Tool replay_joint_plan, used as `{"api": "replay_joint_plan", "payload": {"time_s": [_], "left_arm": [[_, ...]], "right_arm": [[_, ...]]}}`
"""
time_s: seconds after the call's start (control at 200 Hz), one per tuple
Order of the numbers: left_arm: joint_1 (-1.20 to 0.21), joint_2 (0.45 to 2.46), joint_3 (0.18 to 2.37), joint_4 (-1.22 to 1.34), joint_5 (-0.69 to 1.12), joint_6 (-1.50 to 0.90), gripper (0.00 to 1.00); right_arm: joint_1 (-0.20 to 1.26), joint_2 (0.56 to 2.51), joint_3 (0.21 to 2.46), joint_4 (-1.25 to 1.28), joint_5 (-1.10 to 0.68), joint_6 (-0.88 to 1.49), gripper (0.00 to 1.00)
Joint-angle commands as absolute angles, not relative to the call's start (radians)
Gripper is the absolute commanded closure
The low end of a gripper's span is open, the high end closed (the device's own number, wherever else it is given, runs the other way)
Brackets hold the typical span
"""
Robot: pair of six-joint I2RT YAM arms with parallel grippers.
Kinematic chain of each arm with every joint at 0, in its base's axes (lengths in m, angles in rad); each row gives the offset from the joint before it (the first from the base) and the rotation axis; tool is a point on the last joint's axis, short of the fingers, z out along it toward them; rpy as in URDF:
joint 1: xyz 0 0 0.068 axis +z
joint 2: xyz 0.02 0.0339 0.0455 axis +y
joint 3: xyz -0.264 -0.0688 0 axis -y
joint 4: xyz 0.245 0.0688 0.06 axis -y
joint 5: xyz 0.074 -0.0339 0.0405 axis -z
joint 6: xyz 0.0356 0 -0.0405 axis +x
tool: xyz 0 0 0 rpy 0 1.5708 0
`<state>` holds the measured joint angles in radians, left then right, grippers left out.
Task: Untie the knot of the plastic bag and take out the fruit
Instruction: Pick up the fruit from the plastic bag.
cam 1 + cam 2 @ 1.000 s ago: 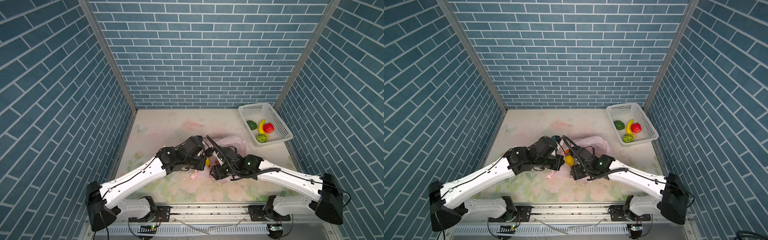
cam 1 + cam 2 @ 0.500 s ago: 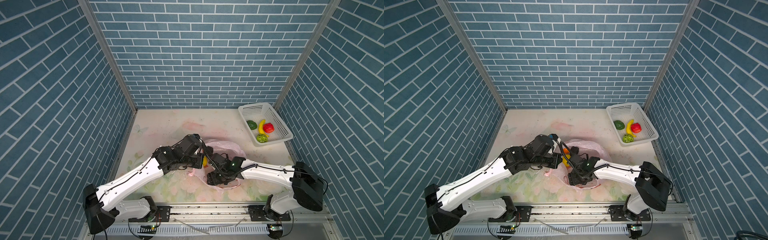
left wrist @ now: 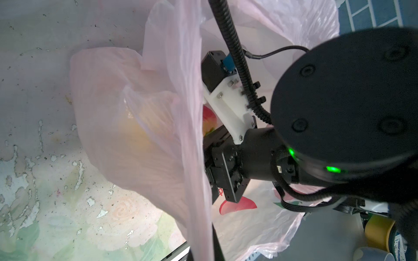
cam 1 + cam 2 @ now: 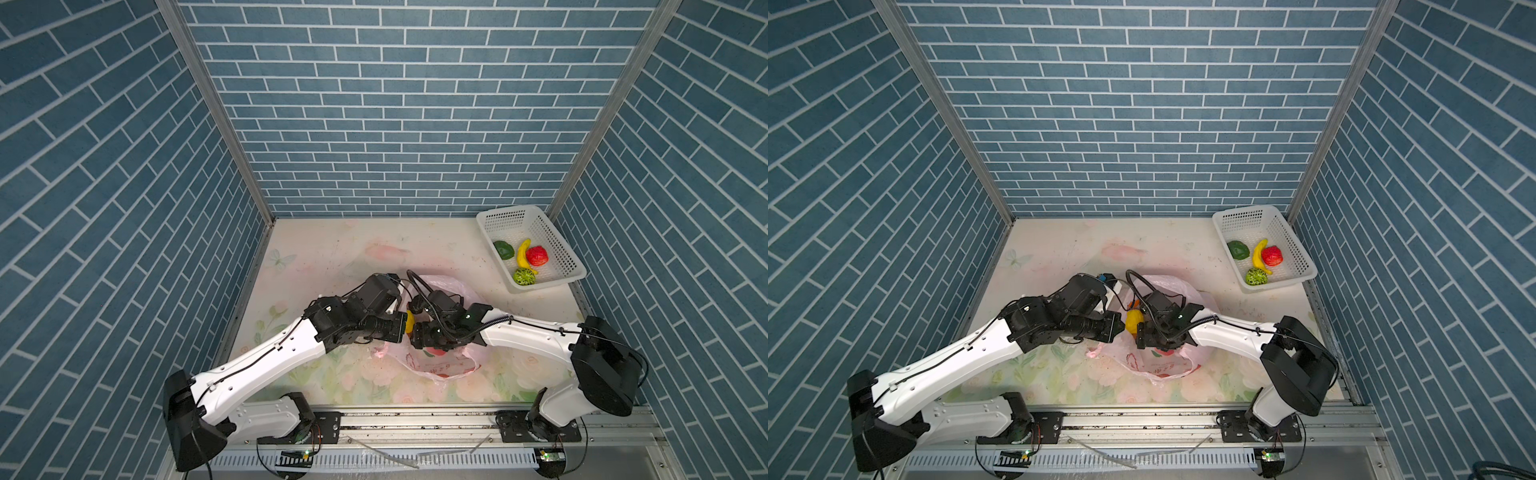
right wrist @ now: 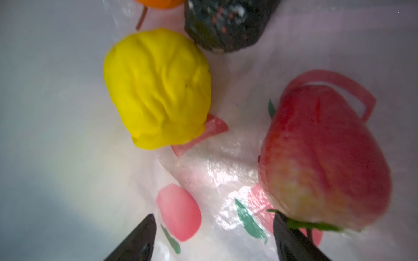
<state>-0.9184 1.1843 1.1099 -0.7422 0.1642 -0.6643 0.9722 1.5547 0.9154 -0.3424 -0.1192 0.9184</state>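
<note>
The right gripper [image 5: 213, 215] is spread wide, empty, inside the plastic bag [image 5: 56, 113]; the apple [image 5: 323, 158] is found beside one fingertip [image 5: 286, 230], the lemon [image 5: 158, 88] ahead.

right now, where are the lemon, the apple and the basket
lemon [image 5: 158, 88], right wrist view, its middle
apple [image 5: 321, 158], right wrist view, its middle
basket [image 4: 509, 219], in a top view, far perforated wall

Your tabletop [image 4: 332, 249] is a pale sheet with a faded flower print, scuffed and speckled, and flaking in patches in the left wrist view. Two things lie on it: the pink plastic bag [image 4: 440, 365] near the middle front, and a white basket [image 4: 511, 218] in the far right corner — well apart.
</note>
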Motion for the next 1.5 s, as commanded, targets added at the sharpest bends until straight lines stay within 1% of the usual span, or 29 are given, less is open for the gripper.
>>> {"api": "replay_joint_plan", "payload": {"time_s": [0.0,0.055,0.185,0.38,0.52,0.54,0.645,0.81,0.94,1.085,1.27,1.495], "left_arm": [[-0.917,1.207,1.107,-0.736,0.185,-0.655,1.00],[-0.917,1.211,1.111,-0.730,0.183,-0.654,1.00],[-0.916,1.219,1.135,-0.704,0.149,-0.652,1.00],[-0.915,1.244,1.177,-0.645,0.119,-0.653,1.00],[-0.915,1.257,1.208,-0.614,0.103,-0.643,1.00],[-0.915,1.261,1.213,-0.613,0.103,-0.642,1.00],[-0.916,1.268,1.233,-0.610,0.099,-0.631,1.00],[-0.916,1.257,1.232,-0.608,0.098,-0.622,1.00],[-0.913,1.255,1.234,-0.612,0.120,-0.606,1.00],[-0.913,1.248,1.216,-0.618,0.156,-0.604,1.00],[-0.913,1.222,1.178,-0.661,0.179,-0.595,1.00],[-0.913,1.214,1.170,-0.749,0.190,-0.571,1.00]], "right_arm": [[0.970,1.570,0.917,-0.239,-0.053,1.025,0.19],[0.969,1.570,0.910,-0.222,-0.051,1.030,0.19],[0.997,1.567,0.925,-0.273,-0.049,1.026,0.20],[1.019,1.491,0.888,-0.366,-0.046,1.039,0.21],[1.022,1.454,0.869,-0.402,-0.081,1.039,0.21],[1.023,1.449,0.864,-0.407,-0.113,1.040,0.21],[1.023,1.419,0.814,-0.428,-0.154,1.077,0.21],[1.014,1.382,0.781,-0.437,-0.138,1.103,0.20],[1.011,1.412,0.802,-0.381,-0.146,1.069,0.20],[0.976,1.454,0.866,-0.340,-0.151,1.036,0.20],[0.926,1.492,0.852,-0.110,-0.143,1.099,0.20],[0.926,1.582,0.885,0.045,-0.129,1.137,0.20]]}}
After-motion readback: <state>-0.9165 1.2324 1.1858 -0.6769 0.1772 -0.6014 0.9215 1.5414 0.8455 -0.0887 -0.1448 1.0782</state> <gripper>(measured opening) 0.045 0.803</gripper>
